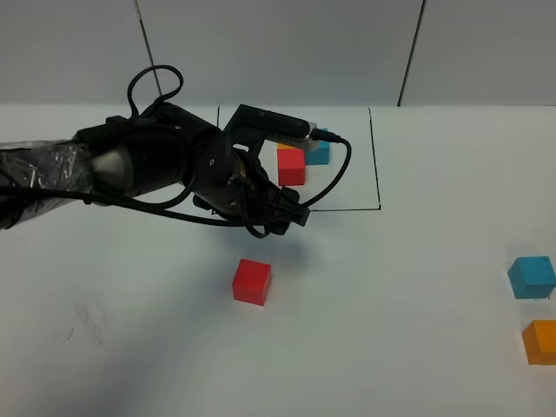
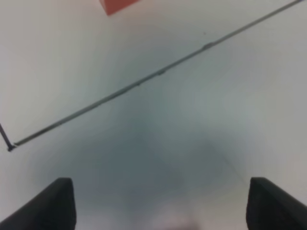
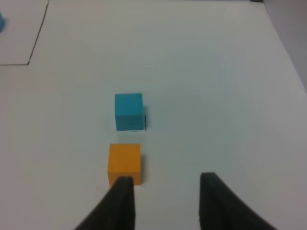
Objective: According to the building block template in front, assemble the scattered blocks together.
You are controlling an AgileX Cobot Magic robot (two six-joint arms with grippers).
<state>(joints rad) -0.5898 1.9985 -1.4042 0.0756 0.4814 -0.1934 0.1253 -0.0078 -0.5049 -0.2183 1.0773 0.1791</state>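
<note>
The left fingers (image 2: 53, 207) are spread wide apart and hold nothing. Only bare white bench (image 2: 158, 158) shows between them. They hang over the near side of the black line (image 2: 144, 81) that is drawn around the template (image 1: 292, 174). In the high view the left arm (image 1: 165, 169) reaches in from the left and hides part of that drawn box.

The right fingers (image 3: 122, 203) are partly apart. There is just bench between them, so they hold nothing too.

The template sits inside the black line, near the back of the bench. Its red cube (image 1: 291, 161) is in front. Its blue cube (image 1: 318, 153) is behind it and to the right. Only a thin bit of its orange cube (image 1: 284, 146) peeks out from behind the arm. The three sit close together.

The loose red block (image 1: 252, 281) lies alone in the middle of the bench, in front of the drawn box. It is near the left fingers but not touching them.

The loose blue block (image 1: 531, 276) and the loose orange block (image 1: 540, 340) lie far off at the right edge, near each other with a small gap between. In the right wrist view the loose orange block is just in front of the tip of one right finger, and the loose blue block is just past it. That tip does not touch the orange one.
</note>
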